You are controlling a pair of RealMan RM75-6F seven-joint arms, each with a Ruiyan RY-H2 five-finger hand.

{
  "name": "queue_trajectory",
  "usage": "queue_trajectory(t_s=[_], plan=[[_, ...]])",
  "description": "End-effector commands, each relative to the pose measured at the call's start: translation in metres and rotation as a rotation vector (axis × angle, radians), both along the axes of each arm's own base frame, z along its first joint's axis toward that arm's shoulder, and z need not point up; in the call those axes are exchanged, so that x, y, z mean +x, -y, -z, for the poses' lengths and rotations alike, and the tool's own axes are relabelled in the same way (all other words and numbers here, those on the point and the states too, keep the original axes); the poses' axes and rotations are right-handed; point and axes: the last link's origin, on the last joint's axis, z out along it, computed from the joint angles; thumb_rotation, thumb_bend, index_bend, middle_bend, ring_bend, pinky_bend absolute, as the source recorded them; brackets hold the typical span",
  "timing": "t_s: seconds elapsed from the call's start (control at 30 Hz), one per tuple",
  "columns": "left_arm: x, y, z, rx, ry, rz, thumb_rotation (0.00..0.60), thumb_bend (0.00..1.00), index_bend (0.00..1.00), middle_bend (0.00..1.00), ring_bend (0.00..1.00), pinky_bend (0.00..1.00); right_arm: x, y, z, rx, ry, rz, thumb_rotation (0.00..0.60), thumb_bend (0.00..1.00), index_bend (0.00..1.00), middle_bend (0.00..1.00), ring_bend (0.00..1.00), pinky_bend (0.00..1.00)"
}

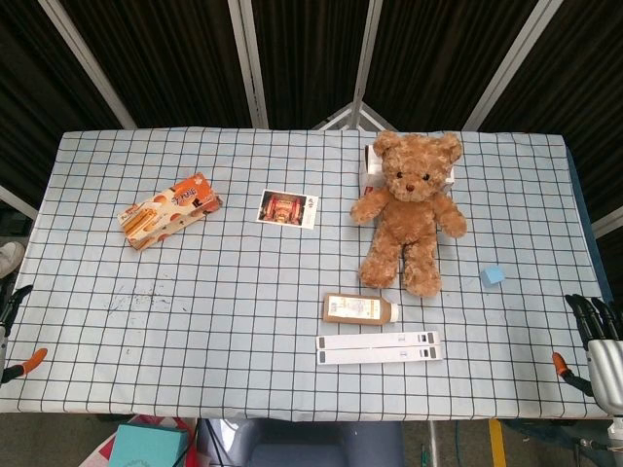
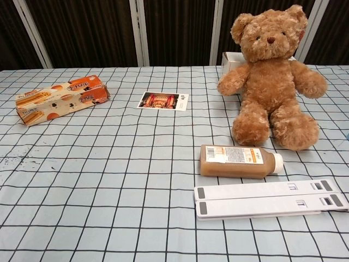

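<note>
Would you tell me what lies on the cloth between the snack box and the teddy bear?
A small photo card lies flat between the snack box and the teddy bear, apart from both; the head view and the chest view both show it.

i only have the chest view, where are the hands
Observer: Both sit off the table's near corners; the right hand is past the right edge, holding nothing.
Operator: and the left
Observer: Only the fingertips of the left hand show at the left edge, but it is open and holding nothing.
Operator: anything right of the bear i'm missing
Observer: A small blue cube lies right of the teddy bear.
</note>
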Motion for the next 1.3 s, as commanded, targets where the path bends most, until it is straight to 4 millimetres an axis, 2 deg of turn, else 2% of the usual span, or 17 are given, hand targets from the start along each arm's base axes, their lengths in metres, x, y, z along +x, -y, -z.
queue_trajectory(t_s=[0.03, 0.1, 0.27, 0.3, 0.37, 0.6, 0.97, 1.07, 1.2, 1.3], plan=[[0.0, 0.0, 0.0, 0.001, 0.0, -0.001, 0.6, 0.24, 0.13, 0.0, 0.0, 0.03, 0.0, 0.0, -0.001, -0.003, 0.001, 0.001, 0.6, 0.32, 0.02, 0.12, 0.08, 0.0], [0.0, 0.0, 0.0, -0.001, 0.001, -0.002, 0.6, 0.24, 0.13, 0.0, 0.0, 0.03, -0.001, 0.003, -0.005, -0.032, -0.023, -0.017, 0.6, 0.32, 0.02, 0.12, 0.08, 0.0], [0.001, 0.001, 0.0, -0.002, 0.006, 0.005, 0.6, 0.24, 0.13, 0.0, 0.0, 0.03, -0.008, -0.03, 0.011, -0.009, -0.015, 0.008, 0.6, 0.32, 0.02, 0.12, 0.08, 0.0], [0.002, 0.001, 0.0, -0.003, 0.005, 0.007, 0.6, 0.24, 0.13, 0.0, 0.0, 0.03, -0.006, -0.015, 0.002, -0.035, -0.01, -0.012, 0.6, 0.32, 0.02, 0.12, 0.08, 0.0], [0.002, 0.001, 0.001, -0.005, 0.004, 0.011, 0.6, 0.24, 0.13, 0.0, 0.0, 0.03, -0.005, -0.008, -0.001, -0.028, -0.002, -0.002, 0.6, 0.32, 0.02, 0.12, 0.08, 0.0], [0.0, -0.005, 0.004, -0.02, -0.001, -0.01, 0.6, 0.24, 0.13, 0.0, 0.0, 0.03, -0.008, -0.004, -0.003, -0.029, 0.012, 0.041, 0.6, 0.32, 0.01, 0.12, 0.08, 0.0], [0.001, -0.001, 0.002, -0.007, 0.005, -0.005, 0.6, 0.24, 0.13, 0.0, 0.0, 0.03, -0.007, 0.001, -0.001, -0.038, 0.064, 0.035, 0.6, 0.32, 0.01, 0.12, 0.08, 0.0], [0.0, -0.001, 0.0, -0.003, 0.01, -0.013, 0.6, 0.24, 0.13, 0.0, 0.0, 0.03, -0.003, 0.009, 0.003, -0.07, 0.116, 0.019, 0.6, 0.32, 0.01, 0.12, 0.08, 0.0], [-0.002, -0.001, -0.002, 0.007, 0.009, -0.023, 0.6, 0.24, 0.13, 0.0, 0.0, 0.03, 0.003, 0.03, 0.014, -0.059, 0.236, 0.006, 0.6, 0.32, 0.01, 0.12, 0.08, 0.0], [-0.002, 0.0, -0.004, 0.014, 0.011, -0.021, 0.6, 0.24, 0.13, 0.0, 0.0, 0.03, 0.013, 0.062, 0.019, -0.044, 0.369, -0.003, 0.6, 0.32, 0.01, 0.12, 0.08, 0.0]])
